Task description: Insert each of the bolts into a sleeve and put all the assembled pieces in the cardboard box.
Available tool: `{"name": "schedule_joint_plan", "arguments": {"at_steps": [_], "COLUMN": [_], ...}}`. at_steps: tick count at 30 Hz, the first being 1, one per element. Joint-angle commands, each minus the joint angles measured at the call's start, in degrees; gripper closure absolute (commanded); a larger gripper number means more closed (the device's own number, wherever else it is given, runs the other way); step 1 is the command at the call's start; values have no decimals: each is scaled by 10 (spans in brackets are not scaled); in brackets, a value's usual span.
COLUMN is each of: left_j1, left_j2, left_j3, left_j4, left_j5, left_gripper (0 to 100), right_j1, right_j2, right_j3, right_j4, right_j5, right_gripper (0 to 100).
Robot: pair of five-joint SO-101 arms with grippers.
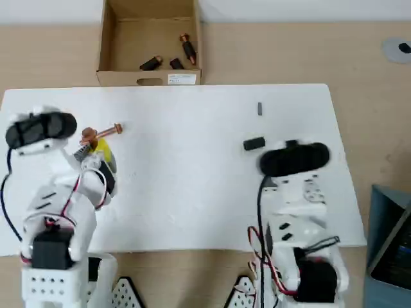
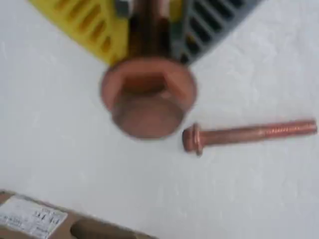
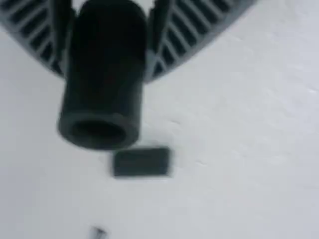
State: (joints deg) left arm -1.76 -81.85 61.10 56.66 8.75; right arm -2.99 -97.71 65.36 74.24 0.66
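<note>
My left gripper (image 2: 147, 30) is shut on a copper bolt (image 2: 148, 94), held by the shank between a yellow finger (image 2: 79, 20) and a grey one, head pointing away from the wrist. In the high view this held bolt (image 1: 88, 135) hangs over the white mat's left side. A second bolt (image 2: 249, 133) lies loose on the mat just beside it (image 1: 110, 130). My right gripper (image 3: 107, 20) is shut on a black sleeve (image 3: 102, 84), open end outward. Another black sleeve (image 3: 142, 162) lies on the mat just beyond it (image 1: 254, 143). The cardboard box (image 1: 108, 48) holds three assembled pieces (image 1: 187, 46).
The white mat (image 1: 186, 173) covers the table between the arms and the box. A small dark piece (image 1: 259, 108) lies on the mat beyond the loose sleeve. A grey bin (image 1: 388, 244) stands at the right edge. The right arm's body (image 1: 294, 159) hides its fingers from above.
</note>
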Motion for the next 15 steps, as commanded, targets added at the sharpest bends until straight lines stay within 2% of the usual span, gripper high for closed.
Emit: {"name": "schedule_joint_plan", "arguments": {"at_steps": [1, 9, 12, 15], "left_j1": [7, 79, 102, 105], "left_j2": [-57, -175, -230, -228], "left_j3": [32, 86, 111, 113], "left_j4": [-28, -29, -64, -107], "left_j5": [-1, 2, 2, 4], "left_gripper": [998, 998, 998, 998], "right_j1": [-62, -193, -234, -273], "right_j2": [-6, -6, -6, -6], "right_j3": [25, 104, 127, 140], "right_j4": [-77, -241, -286, -312], "right_j5": [-5, -5, -5, -5], "right_gripper": [989, 989, 989, 989]}}
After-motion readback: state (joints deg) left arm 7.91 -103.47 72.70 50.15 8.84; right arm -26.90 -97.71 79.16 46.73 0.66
